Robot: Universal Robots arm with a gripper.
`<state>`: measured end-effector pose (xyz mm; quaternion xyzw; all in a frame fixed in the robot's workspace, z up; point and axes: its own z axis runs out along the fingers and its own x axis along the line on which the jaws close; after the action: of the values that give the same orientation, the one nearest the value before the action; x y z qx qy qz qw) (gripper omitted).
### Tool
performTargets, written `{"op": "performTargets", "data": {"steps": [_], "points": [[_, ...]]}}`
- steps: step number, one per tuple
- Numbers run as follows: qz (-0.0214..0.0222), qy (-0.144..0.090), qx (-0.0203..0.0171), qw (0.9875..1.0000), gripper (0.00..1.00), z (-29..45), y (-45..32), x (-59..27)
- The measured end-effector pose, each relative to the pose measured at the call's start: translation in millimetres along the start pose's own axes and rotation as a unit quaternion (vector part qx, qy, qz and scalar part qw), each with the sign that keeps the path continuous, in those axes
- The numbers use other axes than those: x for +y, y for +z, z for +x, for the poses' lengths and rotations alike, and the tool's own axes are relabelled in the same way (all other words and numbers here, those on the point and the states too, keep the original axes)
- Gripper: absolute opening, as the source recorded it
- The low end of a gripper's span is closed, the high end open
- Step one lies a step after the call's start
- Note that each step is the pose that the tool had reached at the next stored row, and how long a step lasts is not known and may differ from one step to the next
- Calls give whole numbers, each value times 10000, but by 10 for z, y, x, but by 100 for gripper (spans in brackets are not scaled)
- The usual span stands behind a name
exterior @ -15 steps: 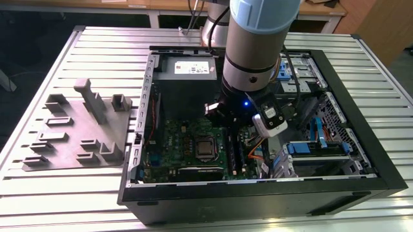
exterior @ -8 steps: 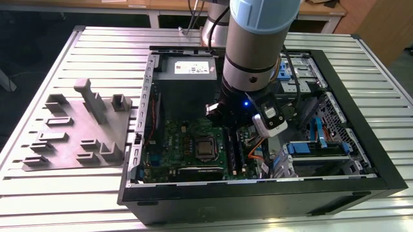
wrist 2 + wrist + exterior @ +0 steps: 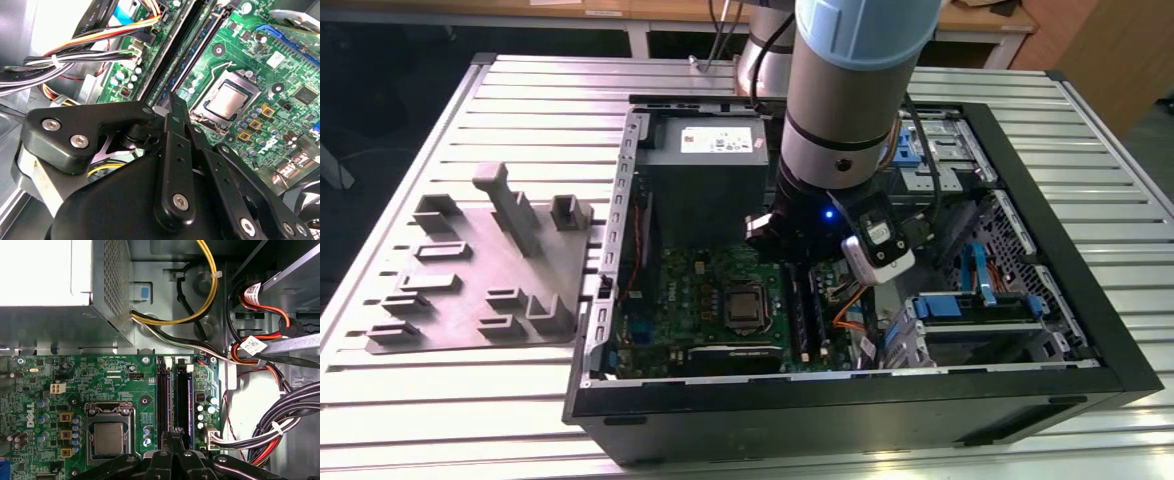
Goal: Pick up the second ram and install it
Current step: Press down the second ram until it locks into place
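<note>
Just beyond the fingertips, the second ram [image 3: 183, 400] stands on edge in a memory slot of the green motherboard [image 3: 115, 375], a dark narrow stick running both ways from the gripper [image 3: 175, 431]. In the second wrist view the same stick [image 3: 167, 55] leads away from the gripper [image 3: 172, 100]. The gripper's black fingers are drawn together, tips meeting with no gap, around the middle of the stick. Whether they touch it or pinch its edge cannot be told. Nothing hangs free between them.

Close beside the stick, on the processor side of the gripper, lies a second dark slot [image 3: 163, 400] parallel to it. Past that slot sits the silver processor [image 3: 108, 438] in its metal frame. On the gripper's other side, bundles of black, red and yellow cables [image 3: 270, 435] sweep across the case floor. Beyond the far end of the ram stands the grey power-supply box [image 3: 60, 305], with yellow wires [image 3: 200, 310] curling out of it.

In the exterior view the arm [image 3: 841, 120] reaches down into the open black computer case [image 3: 854, 400], which lies on a slatted metal table [image 3: 480, 410]. Well apart from the gripper, outside the case on the exterior view's left, rests a grey moulded tray [image 3: 467, 290] with upright blocks.
</note>
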<state>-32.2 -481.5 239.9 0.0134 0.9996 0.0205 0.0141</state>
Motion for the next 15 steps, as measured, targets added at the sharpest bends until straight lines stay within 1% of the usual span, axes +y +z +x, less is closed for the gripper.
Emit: {"op": "performTargets", "data": {"steps": [7, 8, 13, 15], "points": [[3, 0, 0, 10000, 10, 0, 0, 0], [-4, 0, 0, 10000, 10, 0, -1, 0], [-102, -3, 3, 9999, 10, 0, 1, 5], [-109, -5, 3, 9999, 10, 0, 2, 15]]}}
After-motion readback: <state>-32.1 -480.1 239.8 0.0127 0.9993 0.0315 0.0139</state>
